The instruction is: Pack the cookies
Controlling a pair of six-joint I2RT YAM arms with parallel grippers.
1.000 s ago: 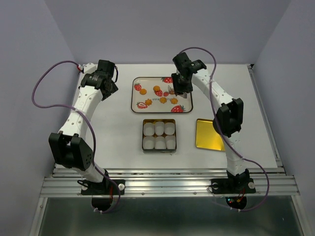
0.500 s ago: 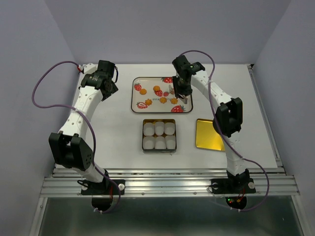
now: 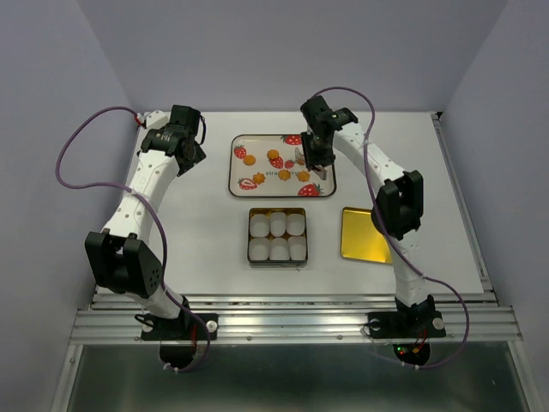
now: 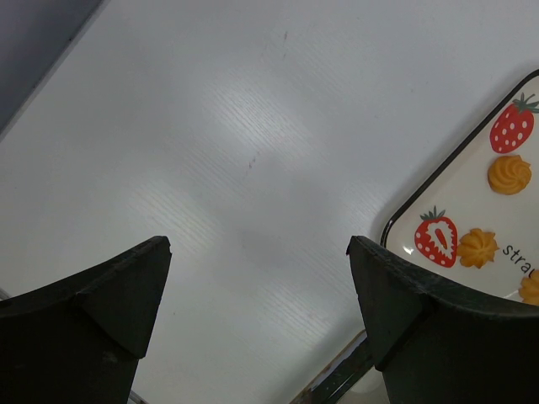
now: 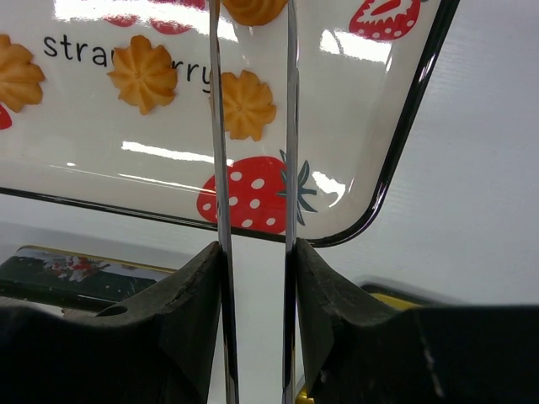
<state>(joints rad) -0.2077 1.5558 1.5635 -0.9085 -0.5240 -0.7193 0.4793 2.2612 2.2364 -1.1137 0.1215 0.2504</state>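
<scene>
Right tool (image 5: 251,38), half-closed, is straddling a small orange flower-shaped cookie (image 5: 253,8) lying dead ahead between its blade tips, grip not discernible.

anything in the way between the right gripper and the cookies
Nothing visible does: the right gripper has its thin metal fingers either side of one cookie on the strawberry tray, with nothing else between.

Orange cookies (image 3: 250,160) lie on a strawberry-printed tray (image 3: 233,165) far back on the surface (image 3: 206,232). The right gripper (image 3: 314,170) hangs over the tray's right part, the left gripper (image 3: 196,153) off to its left. Nearer stand a tin (image 3: 277,265) holding six white cups (image 3: 276,225) and a gold lid (image 3: 360,233).
</scene>
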